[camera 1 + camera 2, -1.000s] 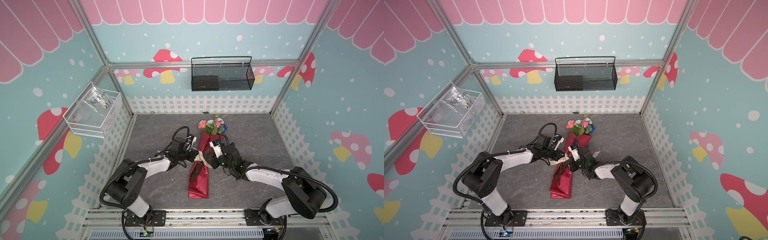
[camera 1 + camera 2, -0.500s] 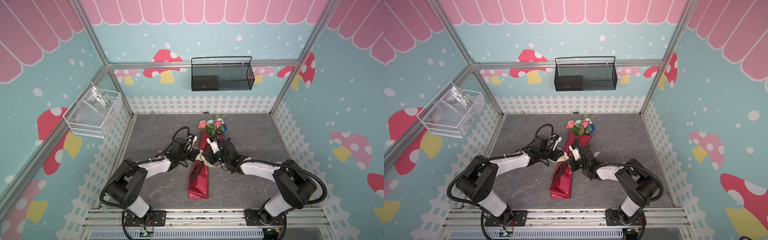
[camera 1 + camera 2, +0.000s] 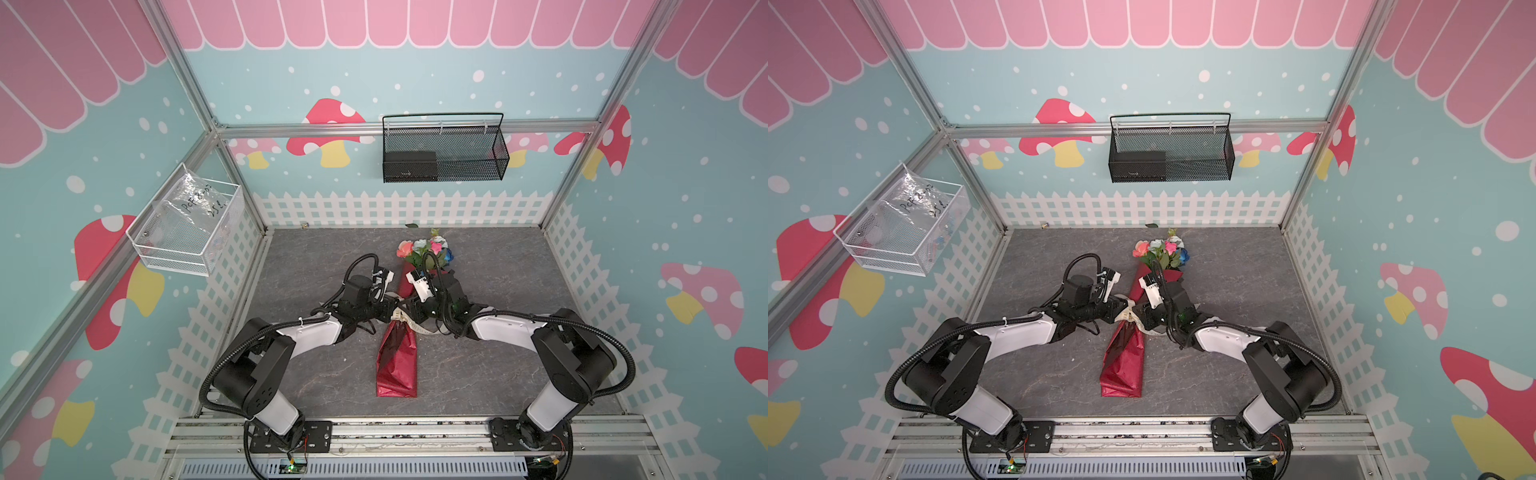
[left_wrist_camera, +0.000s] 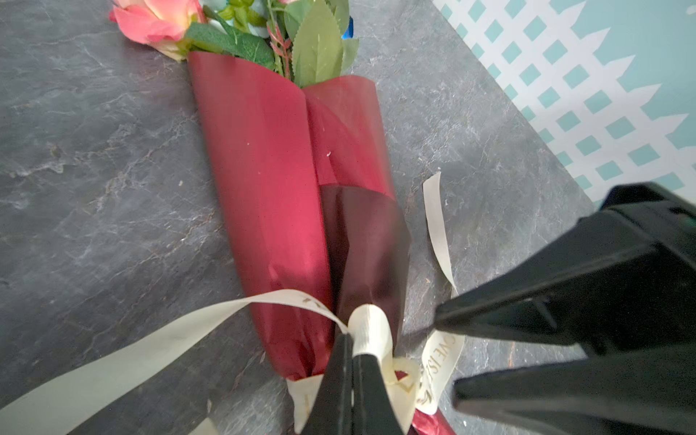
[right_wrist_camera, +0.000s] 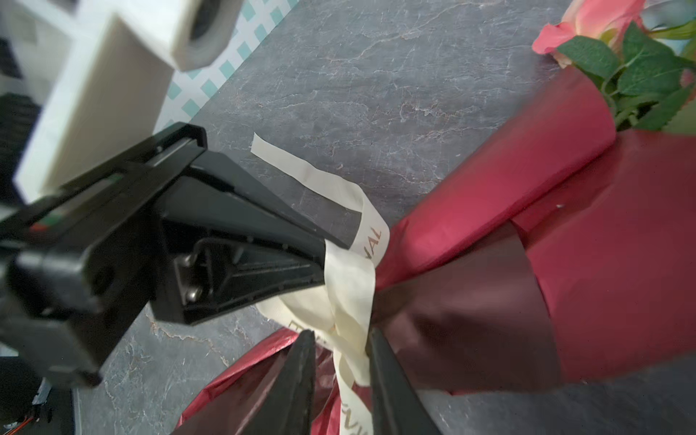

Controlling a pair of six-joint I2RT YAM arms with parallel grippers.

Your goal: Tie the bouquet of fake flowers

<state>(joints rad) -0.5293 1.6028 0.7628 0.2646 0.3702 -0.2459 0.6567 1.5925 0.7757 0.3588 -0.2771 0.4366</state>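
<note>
While the left jaws clamp the ribbon (image 4: 371, 327), the right jaws stand parted astride it, with the bouquet (image 4: 263, 188) lying crosswise between both.

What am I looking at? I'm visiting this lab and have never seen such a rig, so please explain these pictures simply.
Two robot arms stand at the near edge of a grey tabletop inside a painted booth. Two pictures look down from overhead, side by side like a pair of eyes. The other two come from a small camera on each arm's wrist, looking along its pincers.

On the tabletop lies a bouquet of fake flowers wrapped in shiny red paper, with a cream ribbon gathered around its narrow middle.

The left gripper is shut, pinching the cream ribbon there. The right gripper has its jaws apart, with ribbon running between them.

A black wire basket and a white wire basket hang on the walls, out of the action.
</note>
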